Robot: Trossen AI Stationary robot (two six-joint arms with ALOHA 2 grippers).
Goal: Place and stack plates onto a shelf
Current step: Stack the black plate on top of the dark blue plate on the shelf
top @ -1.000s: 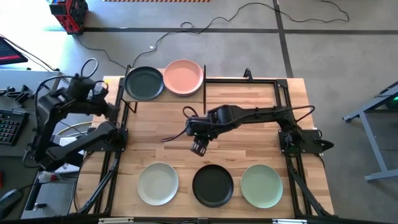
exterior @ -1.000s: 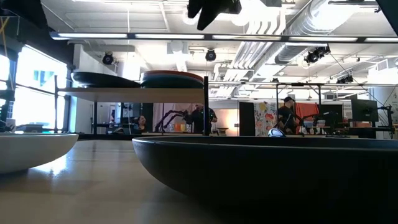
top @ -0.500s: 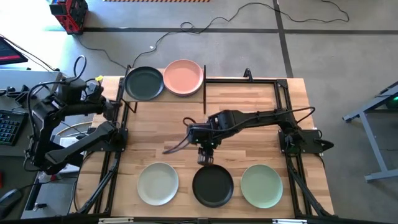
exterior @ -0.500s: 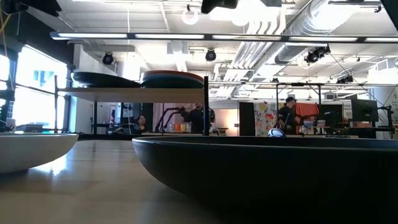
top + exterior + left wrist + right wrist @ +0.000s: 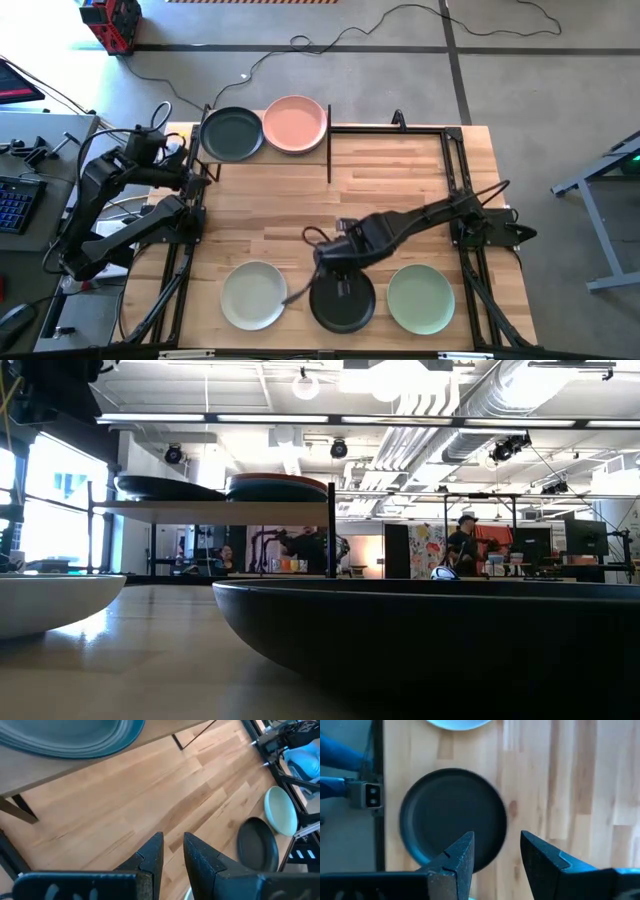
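Note:
The shelf [image 5: 263,156] stands at the table's far left and carries a dark teal plate [image 5: 232,134] and a pink plate [image 5: 295,124]. Along the near edge a cream plate [image 5: 253,294], a black plate [image 5: 342,299] and a sage green plate [image 5: 420,298] lie flat on the tabletop. My right gripper [image 5: 496,851] hangs open above the black plate's [image 5: 452,817] far rim, pointing steeply down and touching nothing. My left gripper [image 5: 173,852] is at the table's left edge near the shelf, fingers a little apart with nothing between them.
Black frame rods [image 5: 329,150] rise at the shelf's right end. Bare slatted tabletop [image 5: 400,190] stretches between the shelf and the near row of plates. A black rail [image 5: 455,170] runs along the table's right side. People stand in the room behind the table [image 5: 465,540].
My right gripper has swung from the table's middle toward the near edge, rolling as it went, and now hangs over the black plate. My left gripper has sunk a little beside the shelf. No plate has moved.

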